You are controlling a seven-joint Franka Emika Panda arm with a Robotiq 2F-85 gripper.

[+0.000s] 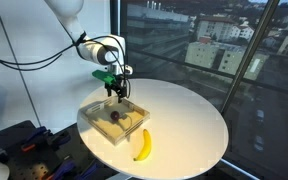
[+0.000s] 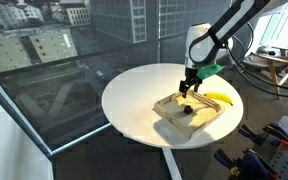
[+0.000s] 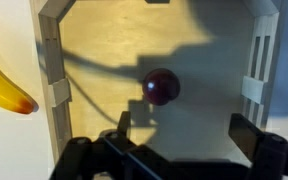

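While the gripper [image 1: 114,97] hangs over the tray [image 1: 92,113], its jaws stand wide apart and hold nothing. The wrist view shows the two fingertips [image 3: 249,132] low in the picture, above the tray floor, clear of the plum [image 3: 162,87]. The plum lies alone near the middle of the tray [image 3: 50,50], touching none of its walls, and the gripper's shadow falls across the wood around it. In both exterior views the tray sits on a round white table [image 1: 194,120] by a window, with the gripper [image 2: 189,88] well above the tray. A banana [image 1: 142,146] lies on the table outside the tray, just beside one wall; its tip shows in the wrist view [image 3: 4,85].
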